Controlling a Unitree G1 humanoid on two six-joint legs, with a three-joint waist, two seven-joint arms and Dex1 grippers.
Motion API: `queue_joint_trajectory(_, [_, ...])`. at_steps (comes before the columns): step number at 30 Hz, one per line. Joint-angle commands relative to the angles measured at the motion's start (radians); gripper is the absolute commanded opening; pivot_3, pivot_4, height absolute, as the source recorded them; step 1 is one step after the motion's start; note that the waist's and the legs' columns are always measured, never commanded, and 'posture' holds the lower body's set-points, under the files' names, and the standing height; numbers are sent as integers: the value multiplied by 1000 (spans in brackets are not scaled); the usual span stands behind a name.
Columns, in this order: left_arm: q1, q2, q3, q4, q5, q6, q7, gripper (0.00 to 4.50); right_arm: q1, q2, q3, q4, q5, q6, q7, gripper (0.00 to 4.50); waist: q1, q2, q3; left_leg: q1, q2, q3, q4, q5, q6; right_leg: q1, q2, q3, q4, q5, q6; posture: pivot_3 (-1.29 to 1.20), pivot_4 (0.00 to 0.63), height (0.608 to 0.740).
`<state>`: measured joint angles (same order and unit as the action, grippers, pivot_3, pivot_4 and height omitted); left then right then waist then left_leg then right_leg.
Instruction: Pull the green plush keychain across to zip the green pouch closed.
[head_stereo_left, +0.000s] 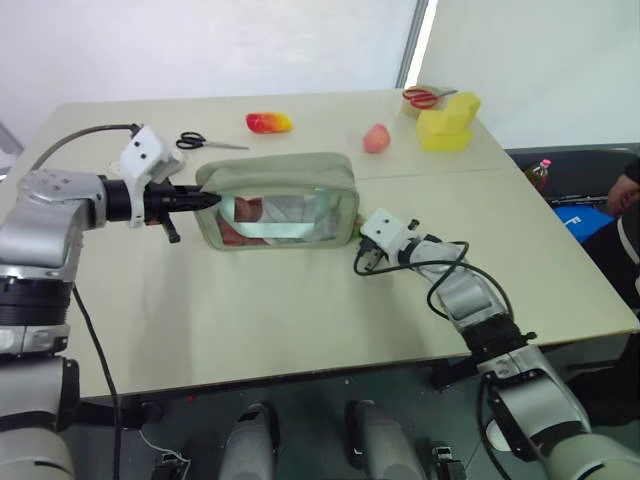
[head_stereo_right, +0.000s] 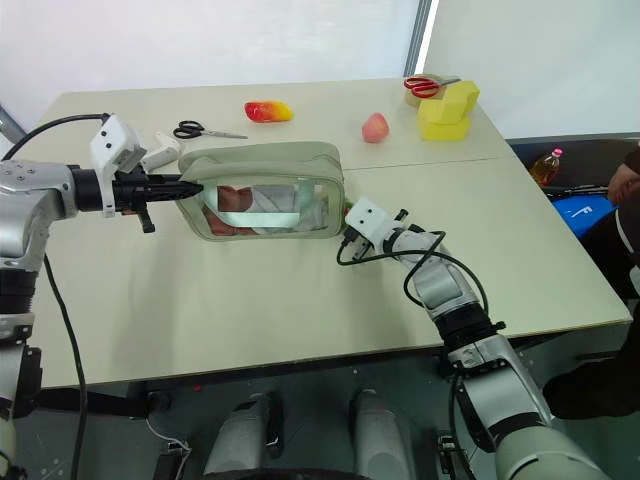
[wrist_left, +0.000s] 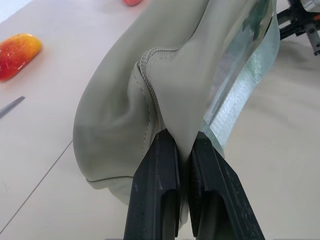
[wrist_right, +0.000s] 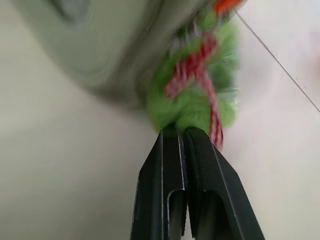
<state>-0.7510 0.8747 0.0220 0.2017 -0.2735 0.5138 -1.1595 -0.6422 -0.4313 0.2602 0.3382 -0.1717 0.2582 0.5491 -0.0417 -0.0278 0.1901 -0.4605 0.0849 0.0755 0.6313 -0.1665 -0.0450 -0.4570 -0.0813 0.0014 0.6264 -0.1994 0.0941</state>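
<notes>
The green pouch (head_stereo_left: 280, 176) stands on its long side in the middle of the table, its clear window facing me with pink and white contents inside. My left gripper (head_stereo_left: 212, 199) is shut on the fabric of the pouch's left end, next to the zipper seam (wrist_left: 150, 95). At the pouch's lower right corner, my right gripper (wrist_right: 181, 131) is shut on the green plush keychain (wrist_right: 192, 100), a fuzzy lime tuft with a red-and-white cord. In the head views that gripper (head_stereo_left: 358, 238) sits low against the pouch's right end.
Behind the pouch lie black scissors (head_stereo_left: 205, 142), a red-yellow toy fruit (head_stereo_left: 268, 122) and a pink peach (head_stereo_left: 376, 138). A yellow block (head_stereo_left: 448, 122) and red scissors (head_stereo_left: 425, 96) are at the far right. A person (head_stereo_left: 625, 195) is beyond the table's right edge.
</notes>
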Motion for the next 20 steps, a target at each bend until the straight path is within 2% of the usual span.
queue_joint_trajectory(1, [2, 14, 26, -19, -10, 1, 10, 384, -24, -35, -109, -105, 116, 97, 90, 306, 1, 0, 0, 0, 0, 0, 0, 0, 0, 0, 0, 0, 0, 0, 0, 0, 150, 740])
queue_joint_trajectory(4, [-20, 25, 48, 14, -33, 20, -4, 1601, -55, -136, -183, -272, 256, 259, 261, 1399, 3, 1, 0, -1, 0, 0, 1, 0, 0, -1, 0, 0, 1, 0, 0, 0, 150, 740])
queue_joint_trajectory(6, [-44, 43, 61, 46, -50, 36, -23, 2469, -76, -230, -234, -389, 384, 406, 385, 2344, 4, 1, 1, -2, 0, 0, 1, 0, 0, -2, 0, 0, 1, 0, 0, 0, 150, 740])
queue_joint_trajectory(7, [-54, 53, 64, 62, -52, 36, -30, 3060, -88, -275, -253, -435, 434, 463, 432, 2891, 5, 1, 1, -2, 0, 0, 0, 0, 0, -2, 0, 0, 1, 0, 0, 0, 150, 740])
queue_joint_trajectory(10, [-48, 92, 81, 89, -66, 42, -61, 4494, -141, -375, -290, -526, 549, 589, 517, 4400, -1, 1, 1, -1, 0, 0, -2, 0, 0, -3, 0, 0, 0, -1, 0, 0, 150, 740])
queue_joint_trajectory(13, [-22, 129, 118, 57, -99, 95, -66, 4500, -185, -412, -303, -566, 608, 650, 529, 4464, -6, 1, 1, 0, 0, 0, -3, 0, 0, -3, 0, 0, 0, -1, 0, 0, 150, 740])
queue_joint_trajectory(20, [23, 167, 202, -7, -155, 182, -11, 4500, -231, -394, -292, -575, 624, 673, 451, 4464, 1, 1, 1, -2, 0, 0, -2, -2, -3, -3, -1, 0, -6, 0, -2, 0, 150, 740])
